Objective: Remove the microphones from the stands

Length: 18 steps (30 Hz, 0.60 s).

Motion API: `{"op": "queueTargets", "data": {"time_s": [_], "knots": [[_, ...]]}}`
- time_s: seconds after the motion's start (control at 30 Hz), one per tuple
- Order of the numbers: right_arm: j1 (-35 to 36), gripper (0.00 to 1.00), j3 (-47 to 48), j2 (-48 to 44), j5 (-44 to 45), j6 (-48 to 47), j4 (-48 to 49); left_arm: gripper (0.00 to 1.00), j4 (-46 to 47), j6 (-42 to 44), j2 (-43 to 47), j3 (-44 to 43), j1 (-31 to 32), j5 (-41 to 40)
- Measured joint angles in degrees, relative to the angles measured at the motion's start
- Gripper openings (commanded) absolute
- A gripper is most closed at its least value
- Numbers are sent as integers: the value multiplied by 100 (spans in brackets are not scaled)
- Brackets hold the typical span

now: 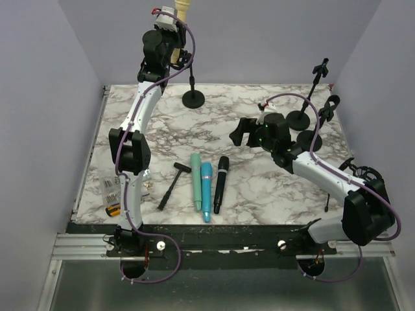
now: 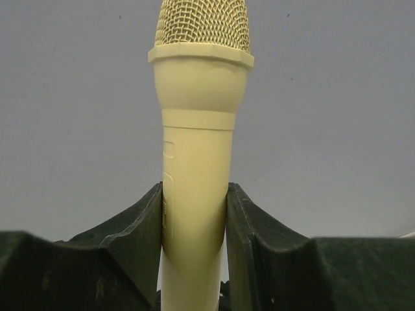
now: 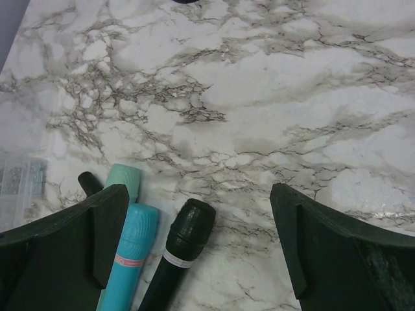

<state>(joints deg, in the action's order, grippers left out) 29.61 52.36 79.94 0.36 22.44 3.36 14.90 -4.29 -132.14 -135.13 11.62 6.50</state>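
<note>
Gripping cream microphone (image 2: 198, 162), left gripper (image 2: 194, 217) over far edge of table (image 1: 246, 97)

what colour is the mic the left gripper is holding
Cream, a pale yellow, mic with matching mesh head; clearest in the left wrist view.

The left end effector (image 1: 177, 29) is up high at the back. A cream microphone (image 1: 183, 9) pokes out of its top, above a black stand (image 1: 193, 99). The right end effector (image 1: 241, 133) hangs low over the marble counter (image 1: 259, 188). Near the front lie a hammer (image 1: 172, 186), a green microphone (image 1: 196, 181), a blue microphone (image 1: 206, 192) and a black microphone (image 1: 221, 184).
</note>
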Motion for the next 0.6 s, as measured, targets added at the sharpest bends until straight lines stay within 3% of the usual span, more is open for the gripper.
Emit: {"op": "queueTargets", "data": {"time_s": [0.23,0.4,0.5,0.6], "knots": [[0,100,50,-190,44,-57,-74,0,-437,162,791,-48,72,-9],[0,100,162,-341,221,-48,-393,0,-1108,-83,2024,317,164,-50],[0,100,149,-621,289,35,-518,0,-1545,-695,3053,1045,205,50],[0,100,125,-977,315,131,-616,0,-1626,-1563,4398,2664,232,444]]}}
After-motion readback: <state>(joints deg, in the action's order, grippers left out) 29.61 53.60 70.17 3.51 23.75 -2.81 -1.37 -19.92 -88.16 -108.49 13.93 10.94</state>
